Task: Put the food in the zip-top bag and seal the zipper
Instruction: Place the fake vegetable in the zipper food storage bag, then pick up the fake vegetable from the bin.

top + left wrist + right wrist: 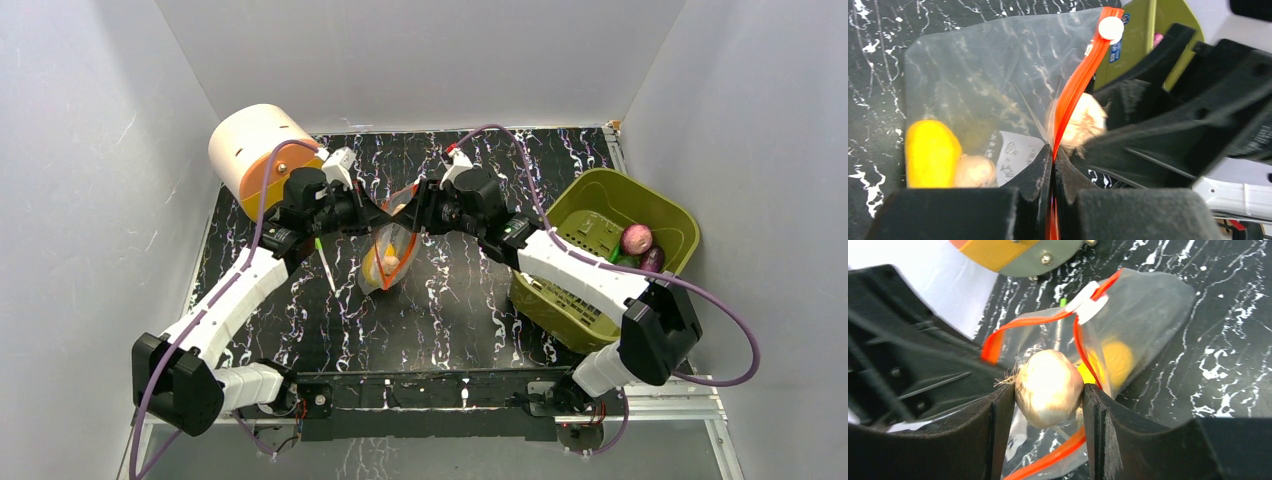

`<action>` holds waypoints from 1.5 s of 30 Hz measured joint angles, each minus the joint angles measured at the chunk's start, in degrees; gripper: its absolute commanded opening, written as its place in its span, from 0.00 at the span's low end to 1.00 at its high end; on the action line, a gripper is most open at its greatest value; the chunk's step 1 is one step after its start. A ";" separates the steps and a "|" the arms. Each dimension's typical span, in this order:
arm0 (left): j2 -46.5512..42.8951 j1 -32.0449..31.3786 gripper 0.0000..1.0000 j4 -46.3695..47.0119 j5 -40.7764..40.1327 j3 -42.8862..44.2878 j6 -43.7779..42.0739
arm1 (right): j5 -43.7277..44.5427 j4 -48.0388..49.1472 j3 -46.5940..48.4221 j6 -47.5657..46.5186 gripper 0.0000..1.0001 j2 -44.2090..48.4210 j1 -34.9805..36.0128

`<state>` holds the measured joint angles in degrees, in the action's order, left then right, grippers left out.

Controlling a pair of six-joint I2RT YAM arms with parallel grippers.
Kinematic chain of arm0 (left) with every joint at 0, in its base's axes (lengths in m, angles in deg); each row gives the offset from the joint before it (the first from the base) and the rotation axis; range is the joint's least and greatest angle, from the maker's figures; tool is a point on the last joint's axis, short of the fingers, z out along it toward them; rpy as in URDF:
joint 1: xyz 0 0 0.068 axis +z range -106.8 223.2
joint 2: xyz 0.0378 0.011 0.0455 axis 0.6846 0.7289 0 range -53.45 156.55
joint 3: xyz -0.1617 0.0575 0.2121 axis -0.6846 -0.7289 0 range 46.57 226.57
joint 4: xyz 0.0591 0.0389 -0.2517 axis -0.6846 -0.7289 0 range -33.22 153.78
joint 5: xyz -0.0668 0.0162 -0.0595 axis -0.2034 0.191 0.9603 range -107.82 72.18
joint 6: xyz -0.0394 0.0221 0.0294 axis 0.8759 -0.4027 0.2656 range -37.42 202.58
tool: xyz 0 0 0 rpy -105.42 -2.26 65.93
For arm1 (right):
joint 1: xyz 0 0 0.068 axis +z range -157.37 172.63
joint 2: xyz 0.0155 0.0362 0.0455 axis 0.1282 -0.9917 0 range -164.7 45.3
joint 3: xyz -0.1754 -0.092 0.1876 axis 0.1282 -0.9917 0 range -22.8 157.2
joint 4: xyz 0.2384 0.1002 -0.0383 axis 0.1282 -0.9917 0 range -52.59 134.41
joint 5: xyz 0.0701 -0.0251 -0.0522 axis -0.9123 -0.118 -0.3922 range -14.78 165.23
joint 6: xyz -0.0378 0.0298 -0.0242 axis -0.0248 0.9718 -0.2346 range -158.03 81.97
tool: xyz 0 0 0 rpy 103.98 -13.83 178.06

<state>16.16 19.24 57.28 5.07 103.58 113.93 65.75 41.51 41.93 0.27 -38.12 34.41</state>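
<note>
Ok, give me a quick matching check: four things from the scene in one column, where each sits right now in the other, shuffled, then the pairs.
1 yellow piece
2 bigger beige lump
3 pink round piece
4 zipper strip

A in the green basket
B between the right gripper fingers
C pinched in the left gripper
D inside the clear bag

Pairs: 1-D, 2-B, 3-A, 4-C
</note>
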 measured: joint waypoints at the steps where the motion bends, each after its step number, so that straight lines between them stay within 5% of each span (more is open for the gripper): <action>1: -0.13 -0.09 0.00 0.17 0.50 0.00 0.28 | 0.83 -0.17 0.00 -0.42 0.52 -0.28 -0.02; 8: -0.48 -0.55 0.00 0.63 2.01 0.04 0.90 | 3.80 -4.48 1.62 -3.32 0.61 -2.14 0.00; 18: -0.48 -0.59 0.00 -0.02 0.55 1.33 0.87 | 3.28 -10.49 6.56 -6.62 0.62 -1.81 -0.15; 32: 0.37 -0.59 0.00 -5.18 -8.50 5.38 -3.61 | 2.21 -13.75 6.64 -6.51 0.63 11.96 0.02; 45: 1.49 -0.59 0.00 -8.50 -12.92 9.33 -10.38 | 21.44 -23.63 6.62 -7.65 0.64 14.56 0.11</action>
<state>17.64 18.65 48.78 -7.85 112.92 103.55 87.19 17.88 48.55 -7.38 -23.56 34.52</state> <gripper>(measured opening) 0.009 0.640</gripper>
